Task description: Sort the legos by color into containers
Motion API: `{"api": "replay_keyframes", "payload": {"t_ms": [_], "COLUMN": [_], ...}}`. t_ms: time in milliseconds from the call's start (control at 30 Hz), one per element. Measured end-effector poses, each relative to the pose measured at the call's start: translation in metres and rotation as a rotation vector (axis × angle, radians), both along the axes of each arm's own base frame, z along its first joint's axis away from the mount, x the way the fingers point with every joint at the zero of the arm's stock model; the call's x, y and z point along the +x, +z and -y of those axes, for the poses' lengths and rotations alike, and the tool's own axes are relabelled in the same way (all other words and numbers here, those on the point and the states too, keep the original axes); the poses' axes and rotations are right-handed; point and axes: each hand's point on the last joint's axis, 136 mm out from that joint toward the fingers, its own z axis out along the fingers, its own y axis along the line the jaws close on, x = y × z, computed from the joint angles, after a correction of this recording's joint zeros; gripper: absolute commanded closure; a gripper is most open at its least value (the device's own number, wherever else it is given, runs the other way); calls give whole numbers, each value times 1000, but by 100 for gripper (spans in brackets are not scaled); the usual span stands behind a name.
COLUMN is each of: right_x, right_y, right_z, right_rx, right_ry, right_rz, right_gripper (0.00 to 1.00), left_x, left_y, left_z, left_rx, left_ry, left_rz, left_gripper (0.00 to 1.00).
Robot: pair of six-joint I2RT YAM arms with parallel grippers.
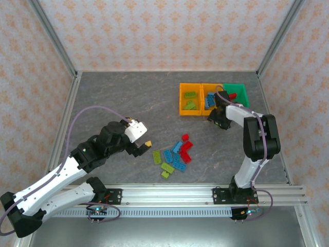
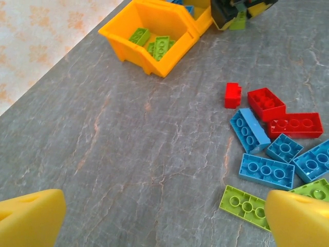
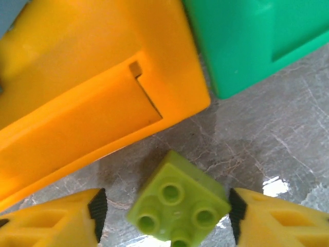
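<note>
Loose legos point(image 1: 175, 154) lie in a pile at the table's middle front: lime point(image 2: 247, 206), blue point(image 2: 264, 171) and red point(image 2: 266, 103) bricks. My left gripper point(image 1: 144, 148) hovers just left of the pile, jaws wide open point(image 2: 164, 224) over bare table. Three containers stand at the back right: an orange bin point(image 1: 190, 111) with lime bricks, an orange bin point(image 1: 208, 111) with blue ones and a green bin point(image 1: 240, 91) with a red one. My right gripper point(image 1: 218, 121) is low in front of the bins, open point(image 3: 167, 208) around a lime 2x2 brick point(image 3: 177, 206) on the table, a gap at its left pad.
The orange bin's wall point(image 3: 92, 92) and the green bin's wall point(image 3: 257, 41) rise just beyond the right fingers. Patterned walls and metal frame posts enclose the grey table point(image 1: 118, 103). The left half of the table has free room.
</note>
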Motion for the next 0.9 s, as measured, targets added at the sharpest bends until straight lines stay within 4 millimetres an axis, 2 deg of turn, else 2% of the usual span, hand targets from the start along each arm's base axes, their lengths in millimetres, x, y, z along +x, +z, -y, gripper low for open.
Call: {"api": "replay_keyframes", "payload": {"t_ms": [100,267,433,533,667,767,900], "right_x": [-2,-5,-27,-36,-34,-25,7], "right_y": [-3,-2,6,32,92,132,173], "right_z": [1,3,4,2,-12,-41,-93], "right_rx": [-7,-15,-4,22,69,113,169], "right_ry": [13,12,7,6,44,121,244], "right_rz": [-8,4,12,72,237,329,402], "right_gripper": [53,61,62,63,67,67,67], "left_x": [-3,-7,-7,-6,-4,-4,-1], "left_y": [-6,-11,-8,-8,-8,-5,0], "left_z": [4,7,8,7,6,5,2], "left_rx": [13,34,37,40,39,30,15], "left_ry": [-45,-92,-104,-105,-96,-93,-71], "left_rz": [7,15,34,39,40,50,66], "left_gripper": [0,0,0,0,0,0,0]}}
